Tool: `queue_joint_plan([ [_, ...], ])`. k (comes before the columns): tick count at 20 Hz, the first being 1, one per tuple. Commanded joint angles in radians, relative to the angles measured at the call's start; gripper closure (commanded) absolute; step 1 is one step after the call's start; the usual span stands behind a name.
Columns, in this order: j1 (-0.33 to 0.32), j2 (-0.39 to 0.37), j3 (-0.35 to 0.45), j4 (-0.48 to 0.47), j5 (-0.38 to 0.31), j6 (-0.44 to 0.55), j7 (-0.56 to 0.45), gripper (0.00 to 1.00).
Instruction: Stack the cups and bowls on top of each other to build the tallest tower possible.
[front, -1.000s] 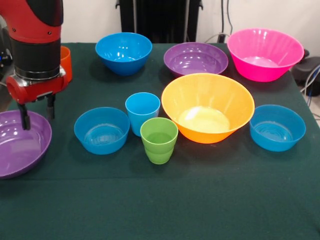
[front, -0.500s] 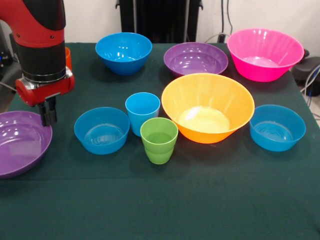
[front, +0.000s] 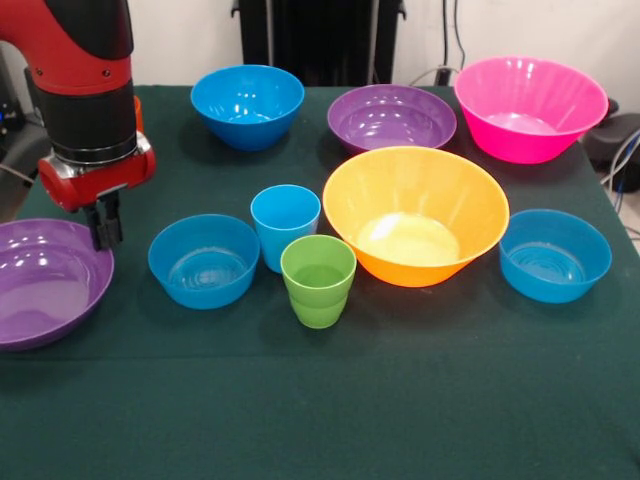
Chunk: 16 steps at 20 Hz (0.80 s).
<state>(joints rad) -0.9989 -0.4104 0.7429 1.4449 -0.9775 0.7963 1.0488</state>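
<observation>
The gripper (front: 104, 232) is closed on the far rim of the wide purple plastic bowl (front: 45, 285) at the table's (front: 320, 410) left edge. The nearest candidate base, a small blue plastic bowl (front: 204, 261), sits just right of it. Every bowl and cup looks empty; no tower exists yet.

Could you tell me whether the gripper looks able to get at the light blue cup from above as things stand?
Probably yes. The light blue cup stands upright and uncovered, though the green cup and a blue bowl crowd its sides. The gripper hangs over the purple bowl's rim, off to one side.
</observation>
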Motion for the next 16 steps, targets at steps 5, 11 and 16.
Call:
queue_joint_plan([
  [5, 0.04, 0.011, -0.035, 0.054, -0.033, 0.045, -0.268, 0.0],
  [11, 0.04, 0.001, -0.038, 0.06, -0.029, 0.043, -0.249, 0.0],
  [16, 0.039, -0.006, -0.051, 0.063, -0.044, 0.021, -0.211, 0.0],
])
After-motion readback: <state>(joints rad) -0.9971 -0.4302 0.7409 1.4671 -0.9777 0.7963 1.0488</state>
